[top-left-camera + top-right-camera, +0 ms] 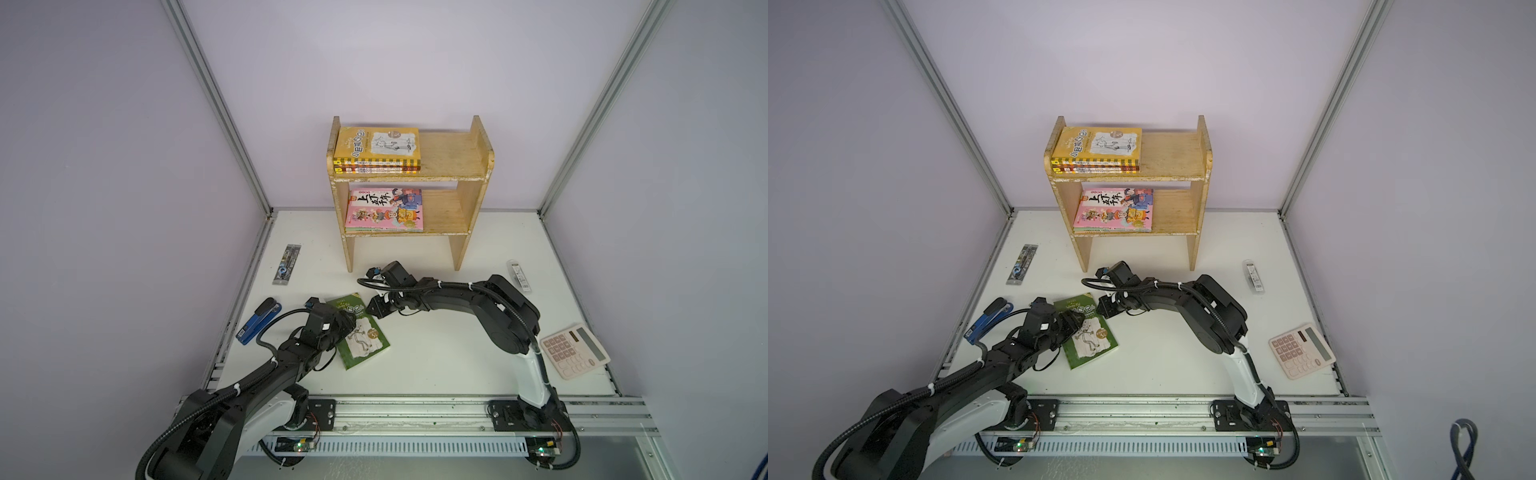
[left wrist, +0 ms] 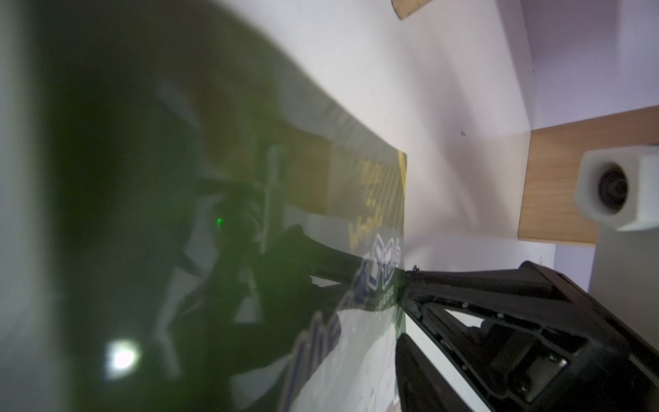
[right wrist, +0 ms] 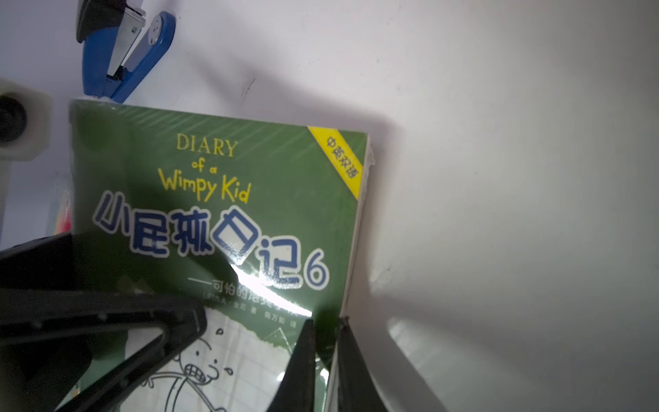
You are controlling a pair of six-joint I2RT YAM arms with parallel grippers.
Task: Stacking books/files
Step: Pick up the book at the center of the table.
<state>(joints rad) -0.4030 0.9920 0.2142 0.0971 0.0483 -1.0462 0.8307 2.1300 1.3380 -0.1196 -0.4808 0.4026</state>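
right tool (image 1: 371,309) is clenched on the upper right edge of the green book (image 1: 365,338), lower centre on the tabletop (image 1: 436,365), apparently raising it for the left tool (image 1: 351,323), jaws apart at its left edge. stapler (image 1: 257,320) lies near the left arm; shelf (image 1: 453,166) stands above.

Left arm (image 1: 286,365) low, jaws parted; right arm (image 1: 457,297) low, jaws pinched.

The white surface (image 1: 436,361) bears a wooden shelf (image 1: 453,153) at its far edge. A green book (image 1: 365,338), stapler (image 1: 258,321) and pen pack (image 1: 286,264) lie toward the left edge. A calculator (image 1: 574,351) and slim pack (image 1: 519,276) lie by the right edge.
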